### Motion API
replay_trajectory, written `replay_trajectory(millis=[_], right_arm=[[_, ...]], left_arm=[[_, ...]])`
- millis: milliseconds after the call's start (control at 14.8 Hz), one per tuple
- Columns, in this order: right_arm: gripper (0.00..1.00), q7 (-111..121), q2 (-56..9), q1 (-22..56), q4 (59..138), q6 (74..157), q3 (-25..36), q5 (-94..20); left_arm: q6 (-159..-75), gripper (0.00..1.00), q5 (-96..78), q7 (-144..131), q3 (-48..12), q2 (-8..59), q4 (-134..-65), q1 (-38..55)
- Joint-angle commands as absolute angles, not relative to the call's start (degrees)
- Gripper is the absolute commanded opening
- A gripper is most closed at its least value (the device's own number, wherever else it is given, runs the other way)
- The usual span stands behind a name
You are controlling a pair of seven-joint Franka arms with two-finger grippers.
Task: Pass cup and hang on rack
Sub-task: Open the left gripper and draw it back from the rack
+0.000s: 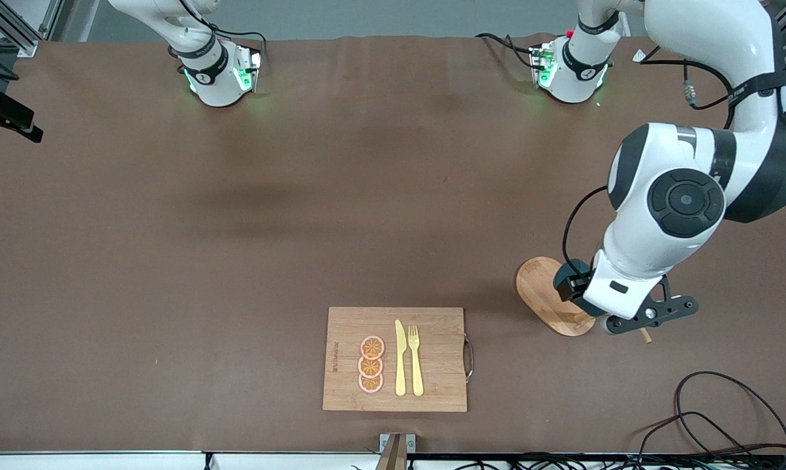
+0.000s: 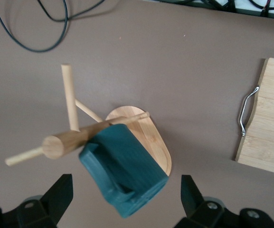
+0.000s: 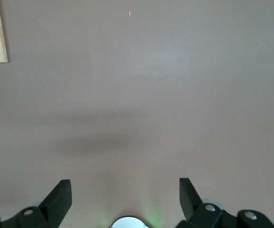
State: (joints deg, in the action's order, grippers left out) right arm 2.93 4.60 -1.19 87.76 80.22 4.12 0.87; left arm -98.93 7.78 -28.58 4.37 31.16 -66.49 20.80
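Toward the right arm's end of the worktop point(image 1: 171, 261) I see only bare brown surface, and the right arm waits drawn back above its base, barely in my front view; its wrist view shows the right end effector point(image 3: 125, 194) with fingers point(image 3: 61, 194) spread apart, holding nothing, over bare worktop with a corner of the board just in sight. Near the middle, close to the front camera, lies the board point(image 1: 432, 326), a bamboo slab with a metal handle point(image 1: 469, 358) on the edge facing the left arm's end. On it I see three orange slices point(image 1: 371, 364) in a row, and beside them a yellow knife point(image 1: 400, 358) and a yellow fork point(image 1: 416, 359), side by side. Farther toward the left arm's end stands the rack point(image 1: 543, 287), its oval base showing in the front view, with the left arm bent down over it and covering the post. From the left wrist view I look down the rack's post point(image 2: 56, 146), with thin pegs sticking out from it. The cup point(image 2: 122, 168) hangs tilted against the post on one peg, over the oval base. The left end effector point(image 2: 126, 194) hovers right above the cup with its fingers point(image 2: 191, 192) wide apart, one on each side and not touching it. A black cable point(image 1: 726, 418) loops on the worktop at that corner.
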Motion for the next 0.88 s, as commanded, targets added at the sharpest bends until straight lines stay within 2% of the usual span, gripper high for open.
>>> replay_trajectory(millis=[0, 203, 406, 677, 813], right_arm=[[1.00, 3.52, 6.33, -1.85, 89.47, 80.77, 3.69, 1.14], [1.00, 3.52, 6.33, -1.76, 89.56, 80.68, 3.69, 1.14], [1.00, 3.52, 6.42, -1.76, 89.56, 80.68, 3.69, 1.14], [1.00, 3.52, 6.42, -1.76, 89.56, 80.60, 3.69, 1.14], [1.00, 3.52, 6.42, -1.76, 89.74, 80.51, 3.69, 1.14]], left_arm=[[-95.91, 1.00, 9.23, -26.02, 3.35, 26.29, -67.24, 20.92], [-92.03, 1.00, 9.14, -20.93, 2.55, 22.25, -67.32, 20.13], [-83.88, 0.99, 8.53, -19.08, 2.46, 17.33, -67.41, 20.04], [-79.89, 1.00, 6.06, -16.44, 2.37, 12.49, -67.85, 16.62], [-78.15, 1.00, 5.63, -15.04, -0.42, 10.21, -68.72, 12.86]])
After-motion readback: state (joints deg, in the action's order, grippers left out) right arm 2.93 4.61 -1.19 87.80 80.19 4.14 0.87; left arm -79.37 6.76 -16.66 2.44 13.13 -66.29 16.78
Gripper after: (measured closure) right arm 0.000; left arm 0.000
